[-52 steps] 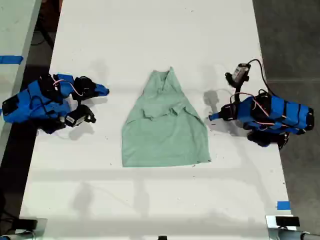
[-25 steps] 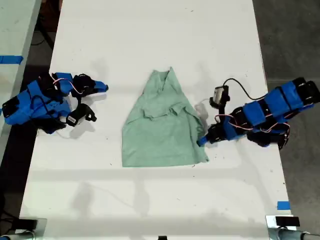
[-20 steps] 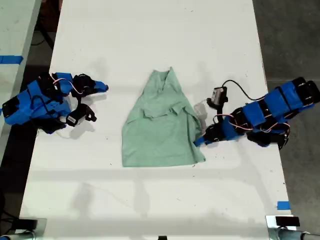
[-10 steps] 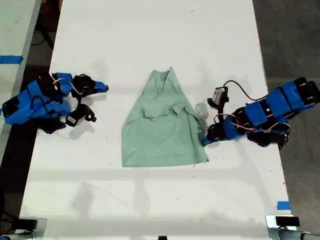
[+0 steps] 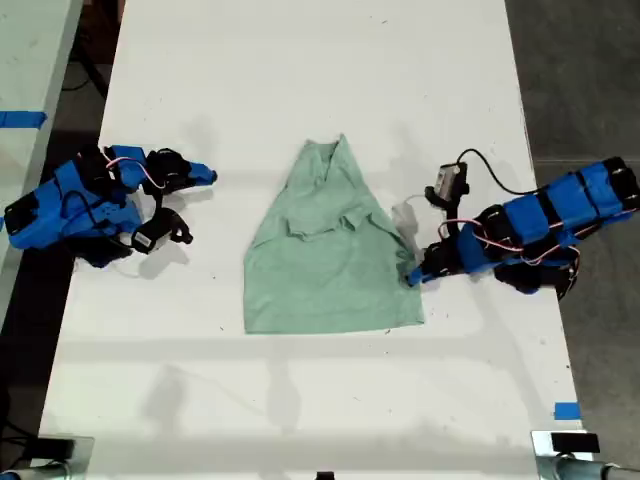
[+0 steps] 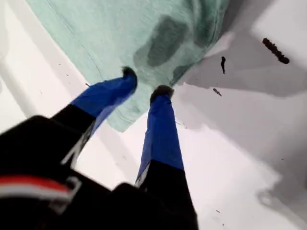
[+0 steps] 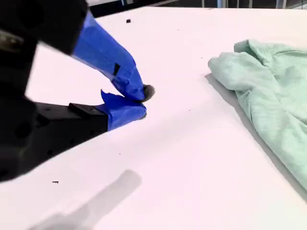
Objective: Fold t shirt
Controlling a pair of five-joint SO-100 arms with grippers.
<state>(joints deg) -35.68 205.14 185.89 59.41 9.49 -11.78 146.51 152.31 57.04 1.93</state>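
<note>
Wrist view edges are cropping the t shirt point(image 6: 120, 38); first gripper point(image 6: 144, 88) is hiding hem w/ tips.

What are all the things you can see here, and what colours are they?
t shirt: one, pale mint green, wrinkled, flat in the middle of the table.
table: one, white, under everything.
blue tape: two small pieces, one near the table's lower corner at the exterior view's right, one at the exterior view's upper left.
my first gripper: one, blue, jaws open over the shirt's edge, at the exterior view's right.
my second gripper: one, blue, jaws shut on nothing, resting apart from the shirt at the exterior view's left.
</note>
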